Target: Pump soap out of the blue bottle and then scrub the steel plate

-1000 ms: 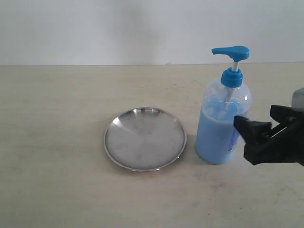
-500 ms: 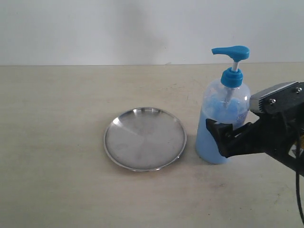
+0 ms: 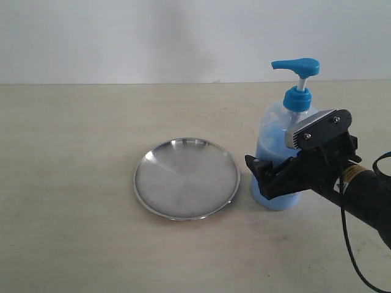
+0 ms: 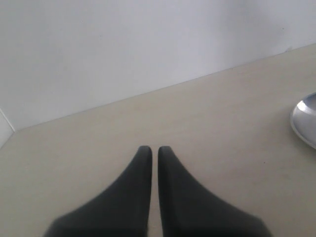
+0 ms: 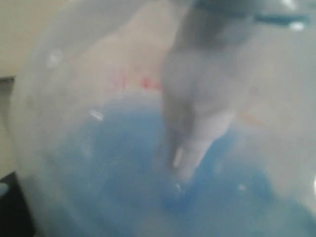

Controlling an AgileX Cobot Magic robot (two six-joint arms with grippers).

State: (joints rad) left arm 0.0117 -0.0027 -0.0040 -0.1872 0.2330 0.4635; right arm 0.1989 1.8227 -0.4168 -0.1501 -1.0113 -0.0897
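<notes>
The blue bottle (image 3: 273,131) stands upright right of the steel plate (image 3: 186,178), its blue pump head (image 3: 297,66) raised. Light blue soap (image 3: 278,201) fills its lower half. My right gripper (image 3: 264,168) reaches in from the right, open, its jaws either side of the bottle's lower body; one dark finger (image 3: 255,173) shows in front, the other is hidden. In the right wrist view the bottle (image 5: 148,89) and soap (image 5: 113,168) fill the picture, blurred. My left gripper (image 4: 154,150) hangs shut over bare table, with the plate's rim (image 4: 306,121) off to one side.
A pale wooden table (image 3: 73,183) runs back to a white wall (image 3: 122,36). The left arm is out of the exterior view. The right arm's black cable (image 3: 366,274) trails at the lower right.
My right gripper has moved left from the frame's edge until its fingers straddle the bottle's lower body. Bottle and plate have stayed in place.
</notes>
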